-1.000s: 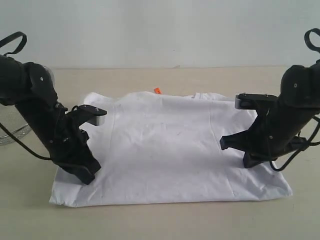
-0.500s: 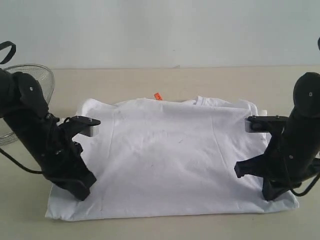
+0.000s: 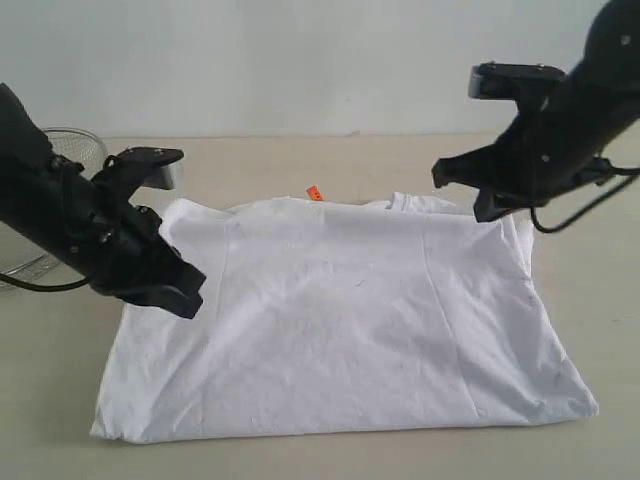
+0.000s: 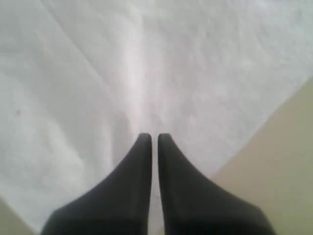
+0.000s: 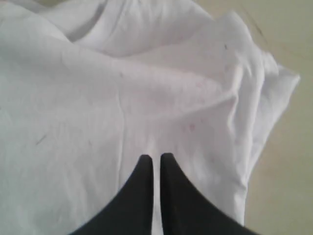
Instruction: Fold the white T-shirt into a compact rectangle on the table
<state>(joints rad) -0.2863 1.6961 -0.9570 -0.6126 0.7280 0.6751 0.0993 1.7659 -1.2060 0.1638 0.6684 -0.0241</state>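
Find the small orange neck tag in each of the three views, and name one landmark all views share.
Exterior view: the orange neck tag sits at the white T-shirt's far edge, near the middle.
Left wrist view: not in it; only shirt cloth and bare table.
Right wrist view: not in it.
Shared landmark: the white T-shirt, in all three views.

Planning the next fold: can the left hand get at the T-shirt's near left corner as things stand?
Probably yes. The left hand, shut and empty, hovers over the white T-shirt's left edge; only flat cloth and table lie between it and that corner.
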